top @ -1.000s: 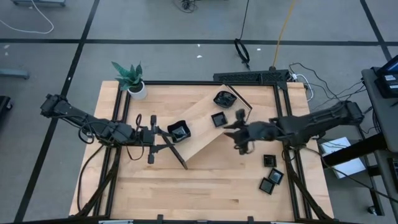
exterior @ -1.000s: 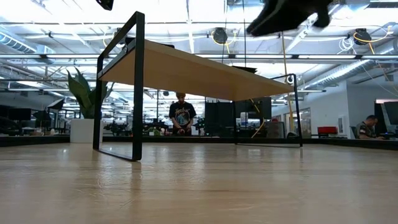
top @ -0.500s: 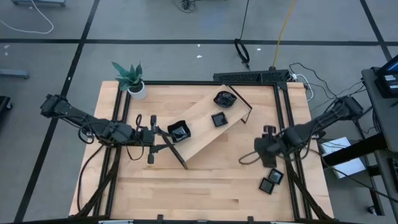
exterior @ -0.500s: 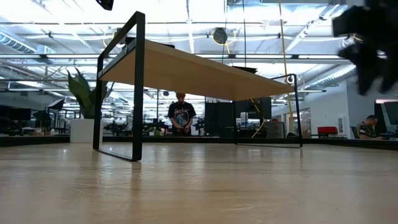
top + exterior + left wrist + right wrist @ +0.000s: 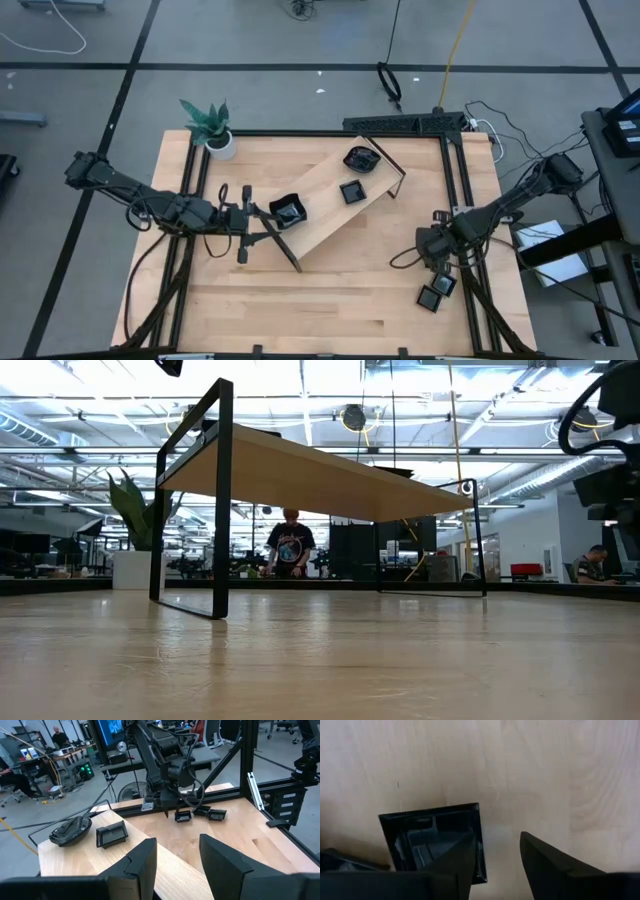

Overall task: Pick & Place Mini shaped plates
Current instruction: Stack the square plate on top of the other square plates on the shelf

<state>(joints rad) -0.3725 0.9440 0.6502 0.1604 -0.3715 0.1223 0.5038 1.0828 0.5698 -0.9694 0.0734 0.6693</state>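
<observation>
High view: left gripper (image 5: 262,222) rests at the pale wooden tray's (image 5: 318,215) lower end beside a glossy black wavy dish (image 5: 288,210), fingers parted, empty. Two more black dishes (image 5: 352,191) sit up-tray. Right gripper (image 5: 495,857) hangs open over a square black dish (image 5: 427,842) on the table.

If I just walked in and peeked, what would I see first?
First you'd see the pale wooden tray lying slanted across the middle of the table, with three shiny black mini plates on it, such as the rounded one at its far end. Next, the right tool hangs over the table's right side with its jaws apart, straddling the edge of a square plate. The left tool waits open beside the tray's near end.
</observation>
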